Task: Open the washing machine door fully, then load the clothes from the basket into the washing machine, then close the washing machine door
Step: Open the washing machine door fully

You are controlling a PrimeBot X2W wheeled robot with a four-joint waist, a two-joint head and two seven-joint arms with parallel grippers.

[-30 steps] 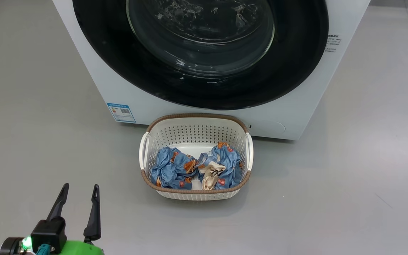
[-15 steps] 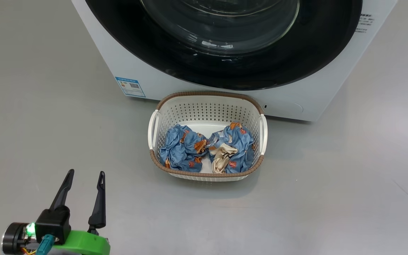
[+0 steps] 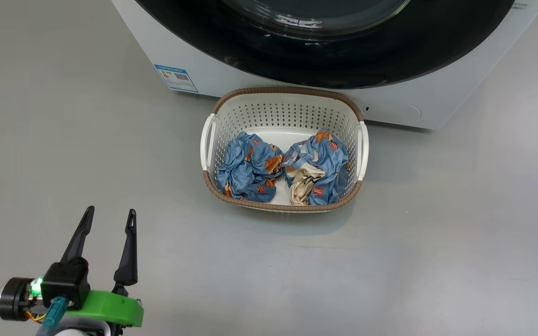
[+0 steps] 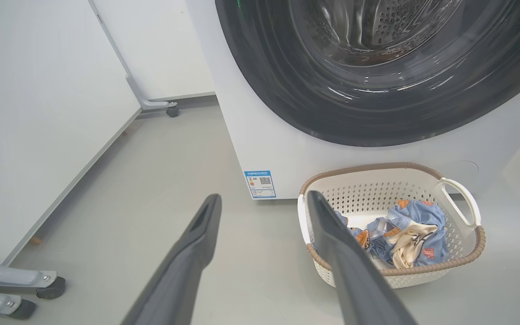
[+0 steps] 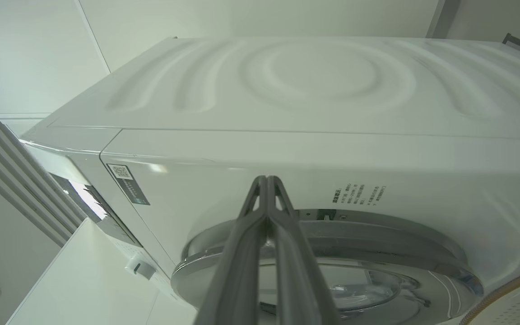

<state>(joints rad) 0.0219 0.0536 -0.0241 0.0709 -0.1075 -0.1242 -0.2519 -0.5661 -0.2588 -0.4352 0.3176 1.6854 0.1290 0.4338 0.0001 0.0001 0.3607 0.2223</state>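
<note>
The washing machine (image 3: 203, 60) stands at the top of the head view, and its glossy black washing machine door (image 3: 343, 60) stands slightly ajar from the front. On the floor right before it sits the cream basket (image 3: 283, 107), holding the blue bear-print clothes (image 3: 250, 168) with some cream cloth. My left gripper (image 3: 110, 212) is open and empty, low on the left and well apart from the basket. In the left wrist view its fingers (image 4: 197, 234) frame bare floor, with the basket (image 4: 458, 198) to the right and the door (image 4: 377, 113) above right. My right gripper (image 5: 266, 180) is shut, pointing at the machine's side above the door's rim (image 5: 377, 234).
Grey floor surrounds the basket on the left, right and near sides. A white panel (image 4: 39, 113) on wheeled feet (image 4: 50, 286) stands to the left of the machine. A blue label (image 3: 175, 78) marks the machine's lower front.
The head camera has moved, so the washing machine and basket sit higher and further right in the picture. My left gripper stays open and empty.
</note>
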